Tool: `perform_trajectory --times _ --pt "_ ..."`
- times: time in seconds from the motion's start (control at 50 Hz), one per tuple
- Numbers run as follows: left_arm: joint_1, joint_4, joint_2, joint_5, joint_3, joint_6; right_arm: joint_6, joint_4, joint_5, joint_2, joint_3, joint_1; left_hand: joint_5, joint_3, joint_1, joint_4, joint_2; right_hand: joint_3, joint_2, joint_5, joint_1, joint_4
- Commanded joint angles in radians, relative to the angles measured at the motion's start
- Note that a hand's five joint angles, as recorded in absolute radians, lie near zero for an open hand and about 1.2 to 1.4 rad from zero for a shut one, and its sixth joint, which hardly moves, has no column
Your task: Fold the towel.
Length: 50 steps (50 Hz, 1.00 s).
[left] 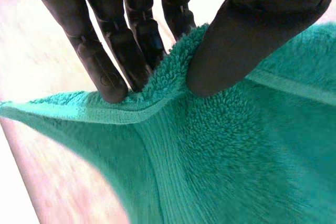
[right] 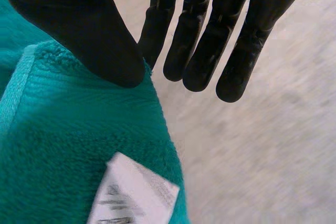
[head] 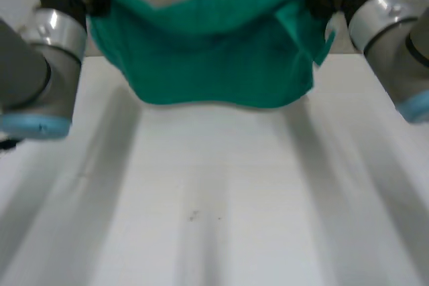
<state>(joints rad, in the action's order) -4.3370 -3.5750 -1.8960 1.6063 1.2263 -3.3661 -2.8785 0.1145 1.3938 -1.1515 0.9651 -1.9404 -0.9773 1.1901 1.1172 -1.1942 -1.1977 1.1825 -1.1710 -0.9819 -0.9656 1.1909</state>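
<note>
Left hand (left: 247, 30): straight fingers (left: 113, 72) and thumb pinch the hemmed top edge of the green towel (head: 214, 51). Right hand (right: 79, 19): thumb presses the opposite top corner, apparently against the nearest finger; the other fingers are extended, off the cloth. The towel hangs sagging between both hands over the far part of the white table (head: 214, 199); its white label (right: 134, 195) lies near the right thumb

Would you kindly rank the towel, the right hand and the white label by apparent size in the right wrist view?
1. towel and right hand: too alike to rank, and the hand is nearer the camera.
2. white label: clearly smallest.
</note>
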Motion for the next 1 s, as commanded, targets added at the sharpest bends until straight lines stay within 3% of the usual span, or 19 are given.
perform_trajectory --times 0.02,0.16,0.28,0.3,0.32,0.38,0.46,0.52,0.54,0.62,0.82,0.88,0.94,0.98,1.0 --pt "-0.010 0.038 0.029 -0.003 0.337 -0.002 0.074 -0.315 -0.131 -0.022 0.184 0.067 -0.244 0.206 0.279 -0.202 -0.199 0.214 -0.225 -0.240 -0.431 0.205" --pt "-0.015 0.035 -0.032 -0.006 0.463 -0.013 0.246 -0.429 -0.114 0.143 0.261 0.081 -0.244 0.206 0.279 -0.202 -0.199 0.214 -0.225 -0.240 -0.431 0.205" --pt "-0.013 0.042 -0.077 -0.006 0.467 -0.013 0.237 -0.415 -0.088 0.228 0.281 0.084 -0.244 0.206 0.279 -0.202 -0.199 0.203 -0.215 -0.229 -0.420 0.195" --pt "-0.013 0.041 -0.075 -0.006 0.467 -0.013 0.220 -0.408 -0.084 0.224 0.287 0.086 -0.244 0.206 0.279 -0.202 -0.199 0.035 -0.046 -0.061 -0.251 0.026" --pt "-0.013 0.041 -0.075 -0.006 0.467 -0.012 0.181 -0.386 -0.076 0.213 0.305 0.086 -0.244 0.206 0.279 -0.202 -0.199 -0.307 0.296 0.281 0.090 -0.316" --pt "-0.015 0.041 -0.074 -0.006 0.467 -0.010 0.113 -0.340 -0.075 0.175 0.348 0.087 -0.244 0.206 0.279 -0.202 -0.199 -0.659 0.648 0.633 0.442 -0.668" --pt "-0.013 0.041 -0.071 -0.006 0.467 -0.010 0.016 -0.219 -0.078 0.043 0.494 0.089 -0.244 0.206 0.279 -0.202 -0.199 -0.745 0.733 0.719 0.528 -0.753" --pt "-0.015 0.041 -0.071 -0.006 0.464 -0.006 0.007 -0.196 -0.078 0.019 0.529 0.089 -0.244 0.206 0.279 -0.202 -0.199 -0.763 0.751 0.737 0.546 -0.771" --pt "-0.016 0.041 -0.071 -0.006 0.464 -0.006 -0.005 -0.124 -0.076 -0.056 0.646 0.089 -0.244 0.206 0.279 -0.202 -0.199 -0.801 0.789 0.775 0.584 -0.809" --pt "-0.018 0.041 -0.071 -0.006 0.464 -0.003 -0.008 -0.053 -0.079 -0.114 0.774 0.089 -0.244 0.206 0.279 -0.202 -0.199 -0.868 0.857 0.842 0.651 -0.877" --pt "-0.016 0.041 -0.072 -0.006 0.466 -0.004 -0.002 0.088 -0.079 -0.103 0.894 0.074 -0.244 0.206 0.279 -0.202 -0.199 -0.860 0.848 0.834 0.643 -0.868" --pt "-0.016 0.041 -0.075 -0.006 0.469 -0.009 0.002 0.134 -0.073 -0.034 0.877 0.072 -0.244 0.206 0.279 -0.202 -0.199 -0.819 0.807 0.793 0.602 -0.827" --pt "-0.016 0.039 -0.084 -0.006 0.470 -0.012 0.002 0.143 -0.073 -0.007 0.863 0.072 -0.244 0.206 0.279 -0.202 -0.199 -0.754 0.743 0.728 0.537 -0.762" --pt "-0.016 0.039 -0.087 -0.006 0.470 -0.013 0.005 0.154 -0.064 0.042 0.818 0.072 -0.239 0.201 0.274 -0.197 -0.193 -0.503 0.492 0.477 0.286 -0.512" --pt "-0.016 0.039 -0.095 -0.006 0.472 -0.013 0.005 0.154 -0.064 0.042 0.817 0.072 -0.152 0.114 0.186 -0.109 -0.106 -0.502 0.490 0.475 0.285 -0.510"
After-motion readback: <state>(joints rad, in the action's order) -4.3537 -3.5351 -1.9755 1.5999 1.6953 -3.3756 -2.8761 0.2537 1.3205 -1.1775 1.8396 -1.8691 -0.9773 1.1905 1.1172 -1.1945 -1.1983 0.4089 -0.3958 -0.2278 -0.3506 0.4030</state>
